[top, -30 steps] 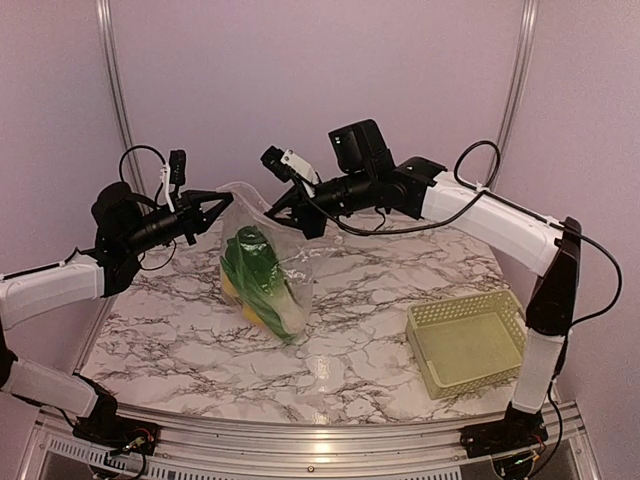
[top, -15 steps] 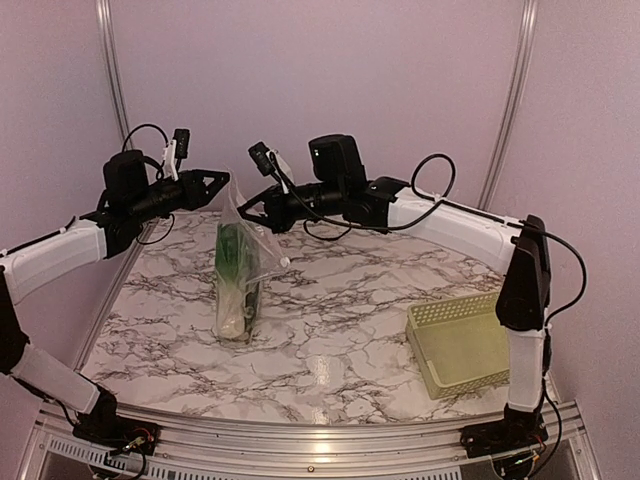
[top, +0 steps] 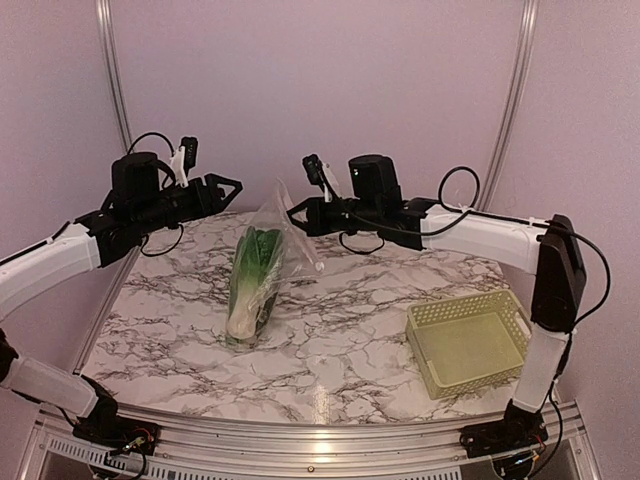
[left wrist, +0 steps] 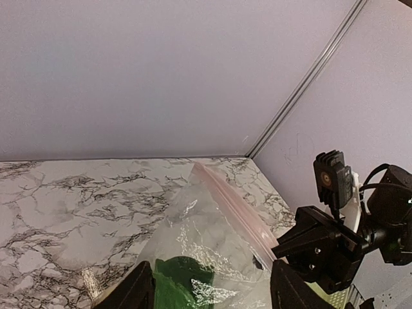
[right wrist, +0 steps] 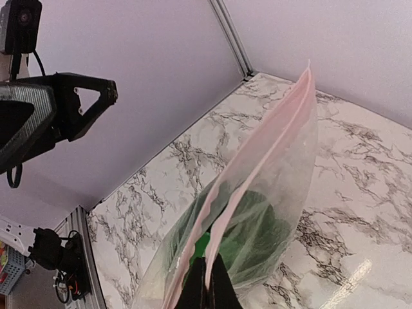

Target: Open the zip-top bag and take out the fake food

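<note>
The zip-top bag (top: 268, 262) hangs slanted over the marble table, its lower end resting on the tabletop. My right gripper (top: 296, 212) is shut on one side of its pinkish zipper strip (right wrist: 257, 161), whose mouth gapes slightly. The fake food showing inside is a green-white bok choy (top: 250, 285), seen as dark green leaves (right wrist: 254, 232) in the right wrist view. My left gripper (top: 226, 187) is open, up and to the left of the bag and apart from it. In the left wrist view its gripper (left wrist: 212, 283) frames the bag (left wrist: 206, 238) without touching it.
A pale yellow-green lattice basket (top: 468, 340) stands at the table's right front. Purple walls and a metal corner post (left wrist: 302, 84) close in the back and sides. The right arm (top: 480, 230) reaches across the back of the table.
My left gripper has opened and let go of the bag's edge. The right gripper has carried the bag's top to the right, so the bag now hangs from it alone.
</note>
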### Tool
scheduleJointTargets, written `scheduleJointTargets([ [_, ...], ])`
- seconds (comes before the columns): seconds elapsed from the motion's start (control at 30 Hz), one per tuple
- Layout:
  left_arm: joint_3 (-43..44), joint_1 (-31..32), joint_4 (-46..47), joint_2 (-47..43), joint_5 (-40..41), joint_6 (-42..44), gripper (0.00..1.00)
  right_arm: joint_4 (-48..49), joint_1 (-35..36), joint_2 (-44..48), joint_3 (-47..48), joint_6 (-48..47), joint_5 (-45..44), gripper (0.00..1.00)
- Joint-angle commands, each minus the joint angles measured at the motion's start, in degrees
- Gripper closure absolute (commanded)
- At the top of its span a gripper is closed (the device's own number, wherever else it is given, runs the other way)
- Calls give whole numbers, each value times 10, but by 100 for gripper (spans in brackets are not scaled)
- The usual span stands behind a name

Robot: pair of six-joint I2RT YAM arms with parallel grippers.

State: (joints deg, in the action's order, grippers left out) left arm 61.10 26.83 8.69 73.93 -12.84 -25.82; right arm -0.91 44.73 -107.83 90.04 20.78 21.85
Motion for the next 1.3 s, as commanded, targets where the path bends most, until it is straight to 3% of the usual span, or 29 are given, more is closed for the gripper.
scheduleJointTargets([
  [0.0, 43, 55, -64, 24, 38, -20, 35, 71, -4, 33, -24, 41, 14, 100],
  [0.3, 113, 131, -113, 88, 86, -36, 33, 81, 0, 38, -18, 55, 35, 100],
  [0.6, 174, 146, -200, 137, 167, -68, 46, 64, 24, 23, 8, 36, 21, 100],
  [0.77, 186, 145, -225, 143, 181, -73, 62, 59, 28, 21, 9, 31, 14, 100],
  [0.97, 155, 137, -213, 106, 199, -85, 98, 61, 19, 40, -15, 27, -19, 100],
  [1.13, 124, 104, -209, 59, 223, -84, 100, 70, -5, 56, -49, 33, -39, 100],
  [1.27, 117, 62, -218, 27, 225, -76, 100, 80, -6, 18, -26, 39, 4, 100],
])
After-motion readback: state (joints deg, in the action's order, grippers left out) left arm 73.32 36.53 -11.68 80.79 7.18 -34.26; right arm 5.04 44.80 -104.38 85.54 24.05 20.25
